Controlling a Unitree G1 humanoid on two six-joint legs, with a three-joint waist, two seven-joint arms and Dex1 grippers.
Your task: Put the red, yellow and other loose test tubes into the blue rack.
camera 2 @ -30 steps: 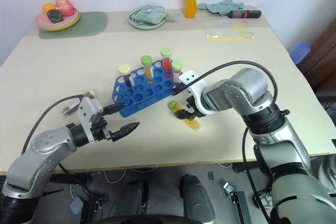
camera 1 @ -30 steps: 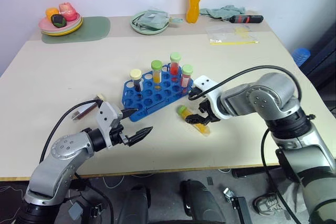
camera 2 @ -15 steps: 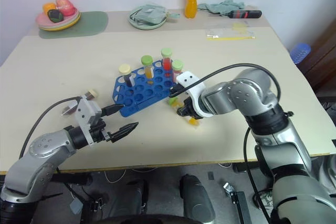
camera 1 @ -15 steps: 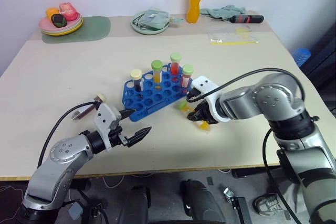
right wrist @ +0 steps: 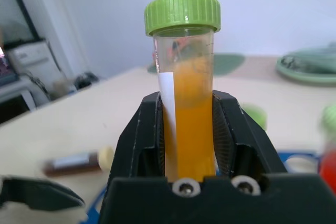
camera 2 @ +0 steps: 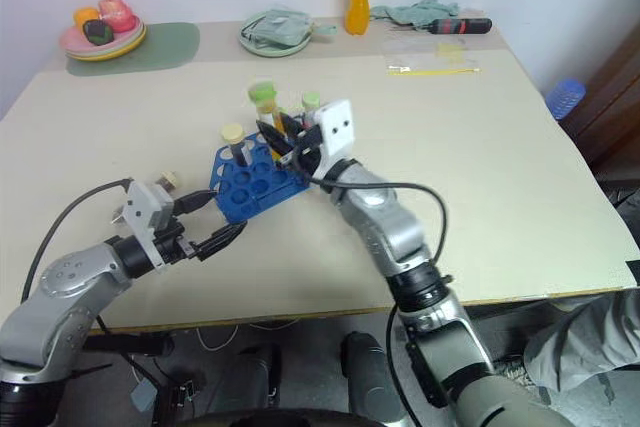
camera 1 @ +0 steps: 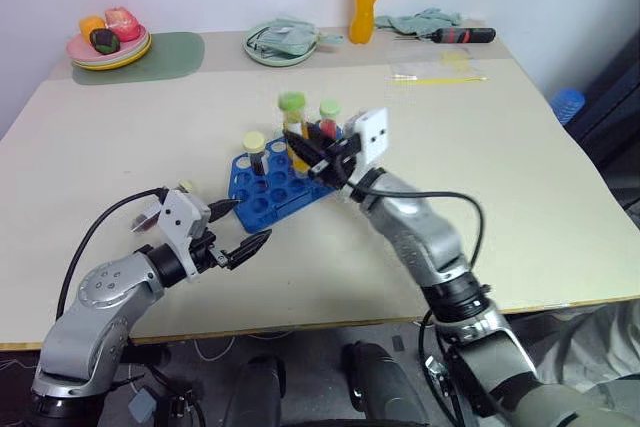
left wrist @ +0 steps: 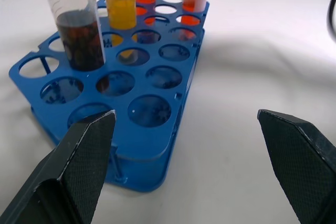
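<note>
Above the bright blue plastic holed rack [camera 1: 282, 179], already apparently four-tubed, a green-capped yellow-liquid tube [right wrist: 187, 103] is clamped in the right gripper [camera 1: 305, 149]; another lies loose.

Beige table [camera 1: 520, 177]. Far left corner: stacked plates [camera 1: 108, 52] with toy food [camera 1: 104, 32], on a green mat [camera 1: 165, 51]. Far edge, middle: green plate [camera 1: 283, 49] holding a crumpled cloth. Just beside it a tall orange bottle [camera 1: 363, 2]. Far right corner: green rag [camera 1: 425, 21], red-handled screwdriver [camera 1: 463, 35], clear plastic bag [camera 1: 435, 68] nearer in.
</note>
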